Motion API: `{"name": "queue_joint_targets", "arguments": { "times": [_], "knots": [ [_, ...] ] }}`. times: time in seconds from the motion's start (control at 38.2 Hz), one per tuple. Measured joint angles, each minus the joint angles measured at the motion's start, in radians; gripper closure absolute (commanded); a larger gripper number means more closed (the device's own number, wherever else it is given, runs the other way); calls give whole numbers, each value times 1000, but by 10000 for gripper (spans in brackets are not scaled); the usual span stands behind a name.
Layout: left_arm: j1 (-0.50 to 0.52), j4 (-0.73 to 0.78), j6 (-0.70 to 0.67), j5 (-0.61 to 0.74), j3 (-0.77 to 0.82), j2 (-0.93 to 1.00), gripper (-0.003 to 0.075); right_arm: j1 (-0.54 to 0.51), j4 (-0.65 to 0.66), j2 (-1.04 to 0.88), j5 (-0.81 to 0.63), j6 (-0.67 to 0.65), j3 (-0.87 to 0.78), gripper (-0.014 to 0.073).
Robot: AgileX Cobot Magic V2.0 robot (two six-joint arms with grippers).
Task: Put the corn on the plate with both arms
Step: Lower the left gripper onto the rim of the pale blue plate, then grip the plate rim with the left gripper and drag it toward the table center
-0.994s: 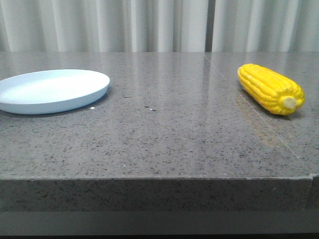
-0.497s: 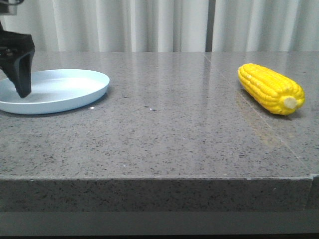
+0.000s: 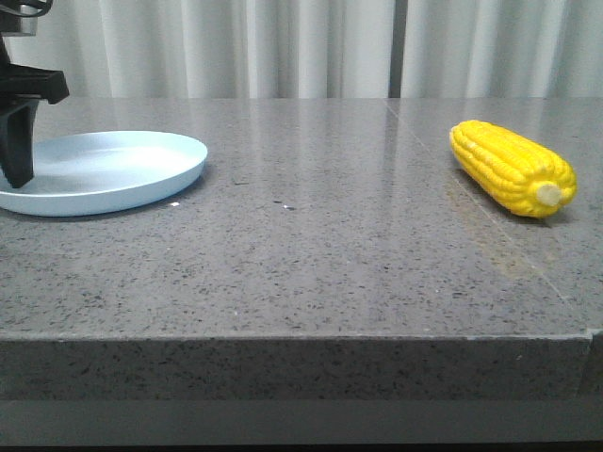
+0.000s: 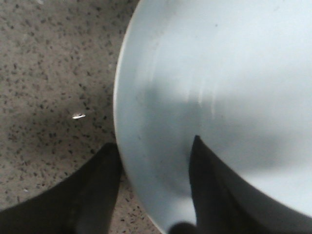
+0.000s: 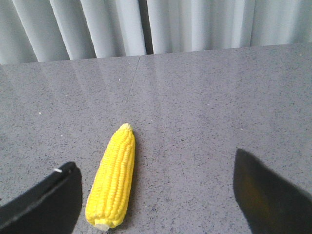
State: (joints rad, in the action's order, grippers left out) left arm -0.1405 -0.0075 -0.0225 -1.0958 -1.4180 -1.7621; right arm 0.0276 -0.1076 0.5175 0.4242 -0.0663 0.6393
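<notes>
The yellow corn (image 3: 512,168) lies on the grey stone table at the right, its cream stub end toward the camera. The pale blue plate (image 3: 174,160) sits at the far left and holds nothing. A black finger (image 3: 17,141) of my left arm hangs over the plate's left edge. In the left wrist view my left gripper (image 4: 155,142) is open and straddles the plate's rim (image 4: 119,122), one finger over the table and one over the plate. My right gripper (image 5: 153,161) is open wide above the corn (image 5: 114,180), which lies near one finger.
The stone table (image 3: 311,254) ends in a front edge close to the camera. A thin seam (image 3: 509,254) runs through the top near the corn. White curtains (image 3: 311,47) hang behind the table.
The left gripper, absent a second ago, came down over the plate's left side and has since shifted a little further left. Corn and plate have not moved.
</notes>
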Motion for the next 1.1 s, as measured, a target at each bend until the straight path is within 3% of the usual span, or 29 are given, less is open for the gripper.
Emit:
{"name": "queue_joint_targets", "arguments": {
  "times": [0.13, 0.55, 0.86, 1.1],
  "knots": [
    [0, 0, 0, 0, 0, 0, 737, 0, 0, 0, 0, 0, 0, -56],
    [0, -36, 2, -20, -52, 13, 741, 0, 0, 0, 0, 0, 0, -56],
    [-6, -231, 23, -76, -170, 48, 741, 0, 0, 0, 0, 0, 0, -56],
    [-96, -318, 48, -73, -179, 19, 741, 0, 0, 0, 0, 0, 0, -56]
  ]
}}
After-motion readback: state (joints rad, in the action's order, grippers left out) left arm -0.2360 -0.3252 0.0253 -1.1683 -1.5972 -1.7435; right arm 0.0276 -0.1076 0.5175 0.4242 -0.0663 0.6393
